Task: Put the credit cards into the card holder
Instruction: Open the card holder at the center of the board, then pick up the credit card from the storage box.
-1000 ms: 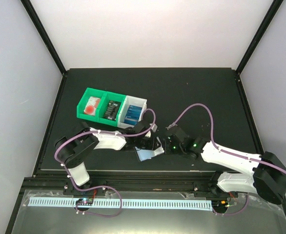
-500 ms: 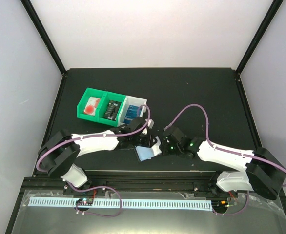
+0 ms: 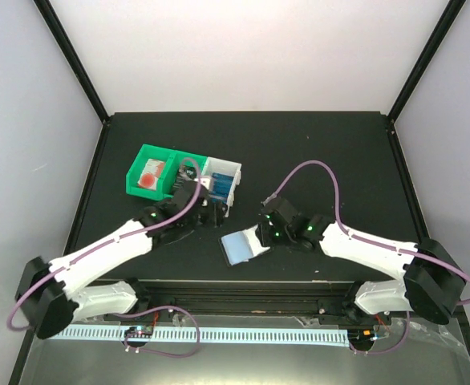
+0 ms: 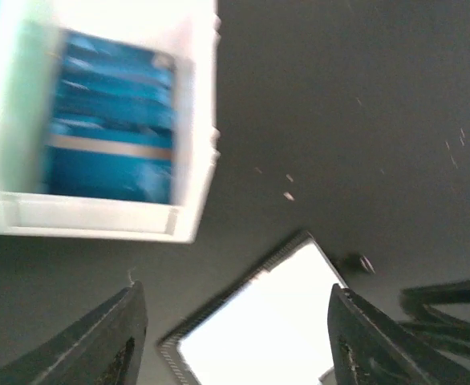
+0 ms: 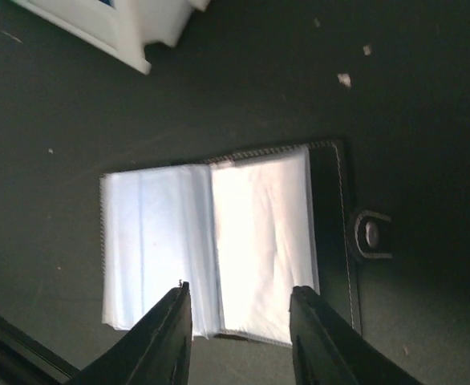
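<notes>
2 green bins (image 3: 156, 151) and 1 white bin (image 3: 227, 166) are sitting side by side on the black tabletop (image 3: 323, 152); the leftmost is holding something red (image 3: 149, 175).

Our view takes in a matt black table (image 3: 323, 152) flecked with pale specks. At its ten o'clock, bright green bins (image 3: 151, 148) hold a red-and-white item (image 3: 149, 174) and a black item with pale print (image 3: 185, 180). The white bin (image 4: 199, 120) at their three o'clock shows a blue credit card (image 4: 111, 120) crossed by a tan band. At six o'clock we see the card holder (image 5: 219, 241): black cover, pale stitching, milky blue-white sleeves. White arms (image 3: 99, 253) with black joints carry purple cables (image 3: 315, 167).
</notes>
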`<action>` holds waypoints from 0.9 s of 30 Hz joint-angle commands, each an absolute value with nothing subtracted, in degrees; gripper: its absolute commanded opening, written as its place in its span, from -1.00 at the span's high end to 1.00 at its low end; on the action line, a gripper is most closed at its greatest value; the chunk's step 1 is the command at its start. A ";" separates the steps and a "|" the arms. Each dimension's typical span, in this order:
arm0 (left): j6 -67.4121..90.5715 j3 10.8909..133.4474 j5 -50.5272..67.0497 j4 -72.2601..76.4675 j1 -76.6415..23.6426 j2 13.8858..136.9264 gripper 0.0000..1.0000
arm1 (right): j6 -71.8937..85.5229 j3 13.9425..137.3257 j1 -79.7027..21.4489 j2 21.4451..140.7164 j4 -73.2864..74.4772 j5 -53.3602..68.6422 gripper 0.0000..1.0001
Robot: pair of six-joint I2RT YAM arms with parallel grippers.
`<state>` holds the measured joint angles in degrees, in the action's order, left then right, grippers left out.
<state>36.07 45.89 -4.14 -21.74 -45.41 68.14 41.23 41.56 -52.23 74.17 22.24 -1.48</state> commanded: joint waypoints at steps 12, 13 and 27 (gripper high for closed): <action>38.48 35.76 -2.03 -29.89 -24.21 49.05 -0.71 | 23.68 65.59 -51.94 87.85 26.59 0.77 -0.03; 38.31 35.26 -0.45 -29.65 -23.00 49.29 -0.71 | 22.58 67.90 -51.92 89.58 27.48 0.85 -0.04; 43.27 35.30 14.55 -25.68 -7.34 60.01 -0.41 | 15.24 95.90 -51.66 114.29 43.02 0.45 0.00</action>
<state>41.32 31.92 8.01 -25.91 -9.23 56.75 16.67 91.33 -52.12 111.22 35.22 1.65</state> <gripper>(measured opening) 0.717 0.512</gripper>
